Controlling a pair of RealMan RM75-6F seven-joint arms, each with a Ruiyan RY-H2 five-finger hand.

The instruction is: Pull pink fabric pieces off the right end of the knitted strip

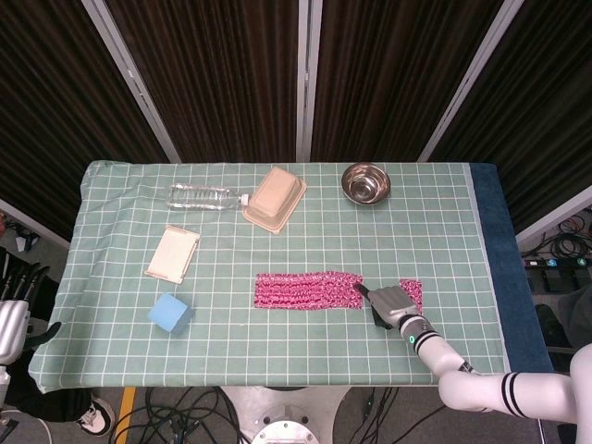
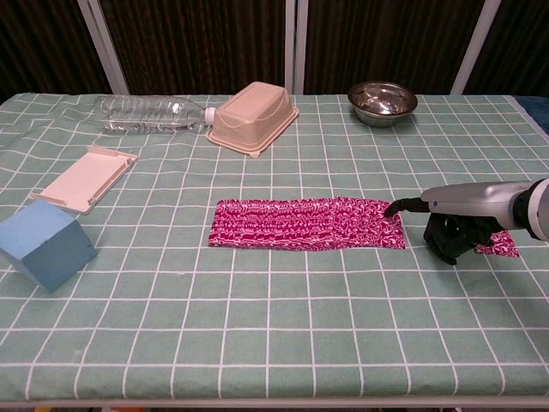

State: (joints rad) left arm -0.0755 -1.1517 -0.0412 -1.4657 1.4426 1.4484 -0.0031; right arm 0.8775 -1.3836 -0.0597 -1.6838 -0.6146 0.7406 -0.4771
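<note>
The pink knitted strip (image 1: pixel 307 289) (image 2: pixel 307 224) lies flat across the middle of the table. A small loose pink fabric piece (image 1: pixel 413 292) (image 2: pixel 499 244) lies on the cloth to its right, partly hidden behind my right hand. My right hand (image 1: pixel 388 302) (image 2: pixel 455 219) sits low between the two. Its fingers curl down toward the cloth and one outstretched fingertip (image 2: pixel 390 209) reaches the strip's right end; it holds nothing. My left hand (image 1: pixel 11 314) hangs off the table's left edge with its fingers spread and empty.
Along the back stand a clear plastic bottle (image 2: pixel 150 112) lying on its side, a beige lidded container (image 2: pixel 253 116) and a metal bowl (image 2: pixel 383 100). A flat white box (image 2: pixel 83 178) and a blue block (image 2: pixel 45 245) sit at the left.
</note>
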